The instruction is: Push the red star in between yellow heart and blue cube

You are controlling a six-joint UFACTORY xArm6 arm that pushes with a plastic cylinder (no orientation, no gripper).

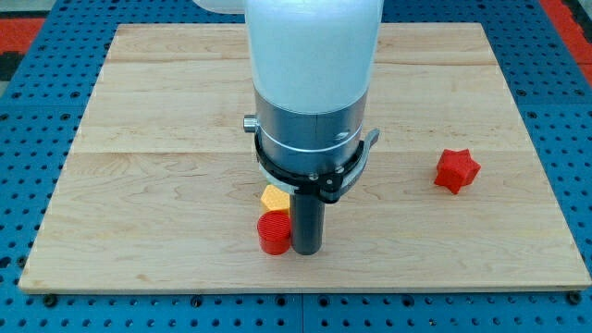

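Arm stands over the board's lower middle, far from the red star.

The wooden board (139, 111) is mostly hidden in the middle by the arm (313, 83). There is no claw, only a rod; my tip (305, 252) touches the red cylinder (274, 232), just below a yellow block (274, 197), perhaps the heart. The red star (457, 170) lies well apart at the view's right. The blue cube does not show, so I may push the wrong red block or aim at a hidden goal.

My tip (306, 251) beside red cylinder (274, 232)
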